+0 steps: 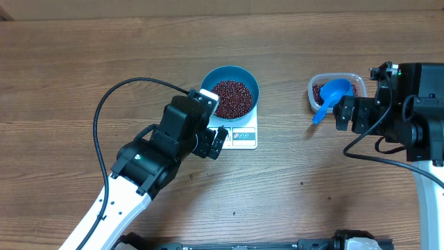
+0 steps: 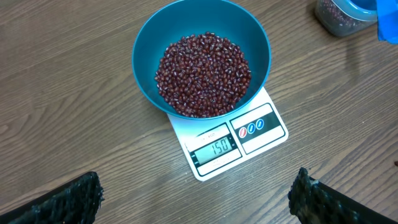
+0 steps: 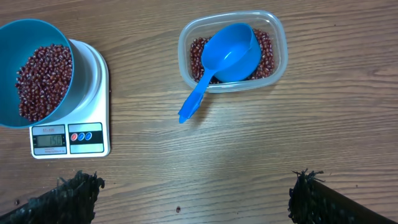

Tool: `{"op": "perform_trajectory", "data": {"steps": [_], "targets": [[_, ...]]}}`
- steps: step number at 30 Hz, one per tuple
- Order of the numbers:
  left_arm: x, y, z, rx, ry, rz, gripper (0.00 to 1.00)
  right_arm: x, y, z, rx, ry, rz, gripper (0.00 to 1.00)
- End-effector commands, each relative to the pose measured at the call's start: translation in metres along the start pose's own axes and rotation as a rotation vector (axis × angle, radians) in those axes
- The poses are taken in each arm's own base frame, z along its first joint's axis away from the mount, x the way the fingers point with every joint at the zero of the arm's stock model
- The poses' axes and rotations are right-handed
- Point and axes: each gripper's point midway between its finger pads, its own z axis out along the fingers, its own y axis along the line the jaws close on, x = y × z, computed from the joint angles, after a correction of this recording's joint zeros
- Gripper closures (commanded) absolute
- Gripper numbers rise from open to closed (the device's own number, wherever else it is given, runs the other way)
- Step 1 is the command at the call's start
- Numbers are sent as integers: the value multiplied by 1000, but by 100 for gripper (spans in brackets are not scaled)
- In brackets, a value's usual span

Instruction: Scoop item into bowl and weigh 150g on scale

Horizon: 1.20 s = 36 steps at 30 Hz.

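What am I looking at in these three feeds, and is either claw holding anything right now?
Two robot arms work at a wooden table. One camera looks down from above; the other two ride on the wrists, so the dark tips at the bottom are each claw's own fingers. The left gripper hovers by the white scale, which carries the blue bowl of red beans; its display appears to read 150. The right gripper sits near the clear tub, where a blue scoop rests on the remaining beans. Both claws are open and empty.
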Motion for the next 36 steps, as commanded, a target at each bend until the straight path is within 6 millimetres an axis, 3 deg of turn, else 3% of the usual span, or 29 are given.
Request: {"op": "perform_trajectory", "data": {"steps": [1,12,25,30,36], "targets": [[4,2,3,-14,14,-5,0,-1,2,2,-11,0,5,0],[28,-5,6,27,119,2,1,-1,2,2,-11,0,5,0],[17,-6,9,28,78,0,1,-1,2,2,-11,0,5,0],[13,-7,24,27,76,0,0,-1,2,2,-11,0,5,0],[30,-8,52,20,171,7,1,-1,2,2,-11,0,5,0]]}}
